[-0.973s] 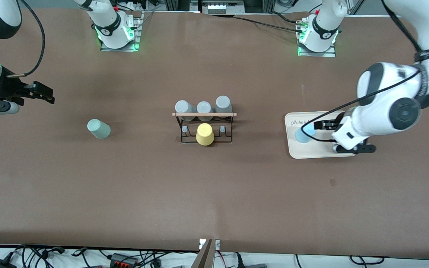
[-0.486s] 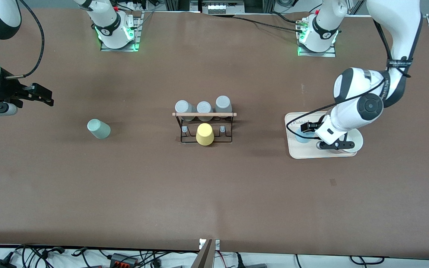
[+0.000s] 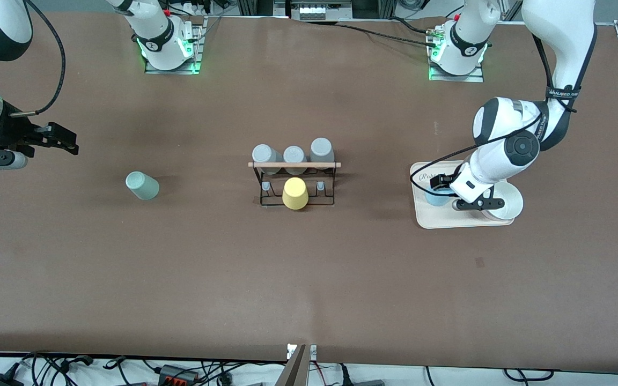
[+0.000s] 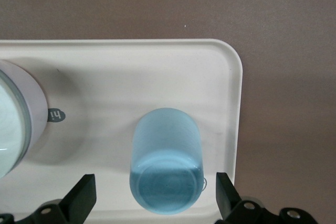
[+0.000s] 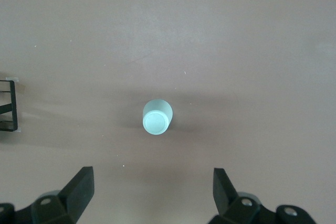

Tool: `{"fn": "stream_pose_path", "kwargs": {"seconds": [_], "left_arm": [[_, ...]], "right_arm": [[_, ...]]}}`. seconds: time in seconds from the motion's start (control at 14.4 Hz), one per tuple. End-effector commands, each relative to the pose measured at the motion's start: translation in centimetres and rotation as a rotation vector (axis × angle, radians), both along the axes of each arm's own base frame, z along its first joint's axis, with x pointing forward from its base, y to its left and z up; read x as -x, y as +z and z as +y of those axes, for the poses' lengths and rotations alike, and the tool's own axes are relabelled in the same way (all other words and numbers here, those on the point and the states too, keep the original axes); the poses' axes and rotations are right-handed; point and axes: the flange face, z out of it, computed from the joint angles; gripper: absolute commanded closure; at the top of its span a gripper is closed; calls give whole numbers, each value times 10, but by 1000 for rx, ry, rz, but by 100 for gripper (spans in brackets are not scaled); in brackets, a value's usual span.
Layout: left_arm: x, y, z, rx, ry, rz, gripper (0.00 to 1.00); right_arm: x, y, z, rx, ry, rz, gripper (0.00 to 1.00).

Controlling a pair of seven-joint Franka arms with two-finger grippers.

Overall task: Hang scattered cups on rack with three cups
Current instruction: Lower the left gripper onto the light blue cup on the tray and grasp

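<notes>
Judging progress: neither scattered cup is on the rack yet, so both hangs appear to be left to do.
Yellow cup (image 3: 295, 193): upside down on the rack's near row, with a bare peg on each side of it; those two look like the free places.
Rack (image 3: 294, 165): mid-bench, black wire with a wooden rod across the top.
Grey cups (image 3: 292, 155): three, upside down on the rack's row farther from the front camera.
Mint cup (image 3: 141, 185): upside down on the bare bench, toward the right arm's end, well apart from the rack.
Blue cup (image 4: 166, 167): upside down on the cream tray (image 3: 443, 221), toward the left arm's end, beside a white bowl (image 3: 504, 201) on the same tray.
Left pincer (image 3: 450, 192): low over the tray, jaws spread wide on either side of the blue cup, not yet gripping it; holding nothing.
Right pincer (image 3: 61, 140): up over the bench at the right arm's end, jaws wide apart and empty; its wrist view looks down on the mint cup.
Surface: brown matte bench.
Room: cables and power strips along the near edge; arm bases with green lights along the farthest edge.
</notes>
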Motion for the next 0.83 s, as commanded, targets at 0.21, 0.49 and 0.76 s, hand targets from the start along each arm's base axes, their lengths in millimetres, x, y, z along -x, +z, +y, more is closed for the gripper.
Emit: {"fn": "stream_pose_path", "kwargs": {"seconds": [0.21, 0.49, 0.76], "left_arm": [[12, -6, -10, -5, 16, -1, 14], [10, -9, -10, -5, 24, -9, 33], [6, -4, -11, -2, 24, -21, 51]], "right_arm": [[-4, 4, 1, -10, 14, -9, 0], [-4, 4, 1, -13, 14, -9, 0], [-4, 4, 1, -13, 14, -9, 0]]}}
